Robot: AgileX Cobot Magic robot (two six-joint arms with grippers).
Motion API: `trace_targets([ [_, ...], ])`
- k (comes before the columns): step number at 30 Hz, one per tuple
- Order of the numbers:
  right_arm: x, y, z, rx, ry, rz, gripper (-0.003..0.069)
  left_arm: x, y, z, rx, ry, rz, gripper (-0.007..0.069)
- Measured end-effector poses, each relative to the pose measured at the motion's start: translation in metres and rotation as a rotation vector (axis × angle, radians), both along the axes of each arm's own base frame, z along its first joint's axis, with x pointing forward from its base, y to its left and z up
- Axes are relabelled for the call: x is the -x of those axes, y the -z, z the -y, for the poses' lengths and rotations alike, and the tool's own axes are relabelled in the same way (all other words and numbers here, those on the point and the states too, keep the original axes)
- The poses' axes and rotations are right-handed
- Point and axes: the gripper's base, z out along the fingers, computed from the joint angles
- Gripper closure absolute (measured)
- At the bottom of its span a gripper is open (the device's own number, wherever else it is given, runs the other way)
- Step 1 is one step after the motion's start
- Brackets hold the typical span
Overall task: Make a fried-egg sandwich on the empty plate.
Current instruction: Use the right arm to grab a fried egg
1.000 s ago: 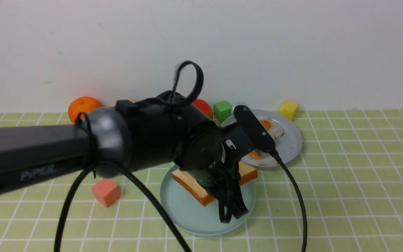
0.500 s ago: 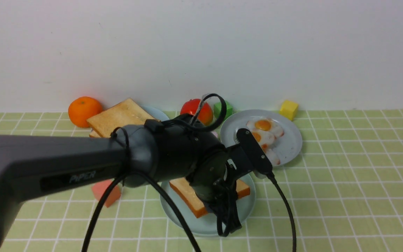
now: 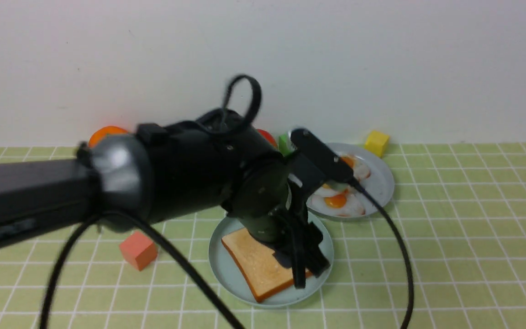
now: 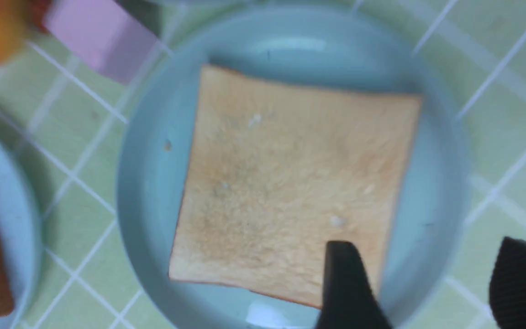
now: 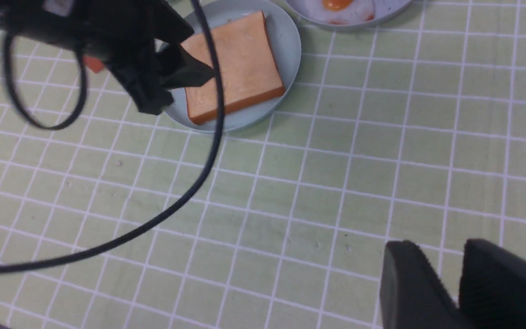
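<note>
One golden toast slice [image 3: 260, 265] lies flat on the teal empty plate [image 3: 226, 278], with no egg on it. My left gripper [image 3: 307, 269] hangs just above the slice's right edge, open and empty. In the left wrist view, the toast [image 4: 290, 183] lies mid-plate with bare plate [image 4: 153, 196] around it and the gripper [image 4: 432, 283] straddles the plate's rim. Fried eggs [image 3: 336, 201] lie on a grey-blue plate [image 3: 379, 183] behind. My right gripper [image 5: 441, 274] is partly open and empty over bare table, well short of the plate [image 5: 288, 41].
An orange cube [image 3: 139, 250] sits left of the teal plate. A yellow cube [image 3: 376, 142], a green cube [image 3: 285, 142] and an orange fruit [image 3: 103, 135] stand by the back wall. A pink block [image 4: 98, 41] and another plate holding toast [image 4: 12, 219] lie nearby.
The left arm lowered the tilted toast onto the teal plate, let it go and rose again. The slice now lies flat. The arm again hides the back toast plate.
</note>
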Motion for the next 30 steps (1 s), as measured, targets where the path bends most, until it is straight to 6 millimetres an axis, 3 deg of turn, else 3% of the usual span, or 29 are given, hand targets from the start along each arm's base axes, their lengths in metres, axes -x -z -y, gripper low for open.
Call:
trace_targets([
  [5,-0.050,0.009,-0.009,-0.042,0.031,-0.061,0.0351,0.042,-0.084,-0.034,0.218,-0.081,0.072,0.0524],
  [7,-0.078,0.019,-0.014,-0.068,0.048,-0.111,0.0340,0.060,-0.105,-0.055,0.272,-0.096,0.099,0.0626],
  [8,-0.081,0.020,-0.014,-0.072,0.049,-0.117,0.0339,0.064,-0.108,-0.059,0.280,-0.095,0.105,0.0637],
  [9,-0.099,0.030,-0.018,-0.092,0.060,-0.156,0.0337,0.077,-0.114,-0.073,0.310,-0.100,0.112,0.0638],
  [12,-0.139,0.054,-0.026,-0.130,0.079,-0.239,0.0335,0.105,-0.114,-0.100,0.371,-0.100,0.104,0.0638],
  [17,-0.207,0.092,-0.041,-0.200,0.098,-0.347,0.0330,0.151,-0.094,-0.143,0.530,-0.085,0.122,0.0638],
  [18,-0.210,0.091,-0.042,-0.203,0.097,-0.344,0.0329,0.155,-0.091,-0.146,0.540,-0.084,0.124,0.0638],
  [21,-0.260,0.114,-0.052,-0.247,0.118,-0.390,0.0307,0.175,-0.077,-0.168,0.643,-0.066,0.193,0.0638],
  [25,-0.314,0.144,-0.059,-0.260,0.135,-0.437,0.0267,0.185,-0.069,-0.178,0.706,-0.056,0.239,0.0638],
  [30,-0.358,0.180,-0.055,-0.292,0.176,-0.516,0.0246,0.186,-0.071,-0.178,0.735,-0.054,0.251,0.0638],
])
